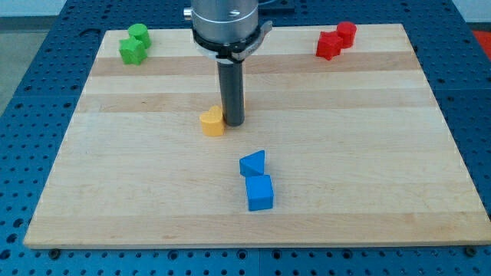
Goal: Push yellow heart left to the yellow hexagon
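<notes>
One yellow block (pixel 212 121) lies near the middle of the wooden board (pixel 115 176); it looks like the heart, but its shape is hard to make out. My tip (pixel 233 123) stands right against its right side, touching or nearly touching it. I see no second yellow block, so the yellow hexagon does not show; the rod may hide it.
Two green blocks (pixel 133 44) sit together at the board's top left. Two red blocks (pixel 336 40) sit together at the top right. A blue triangular block (pixel 253 162) and a blue cube (pixel 259 192) lie below my tip, toward the view's bottom.
</notes>
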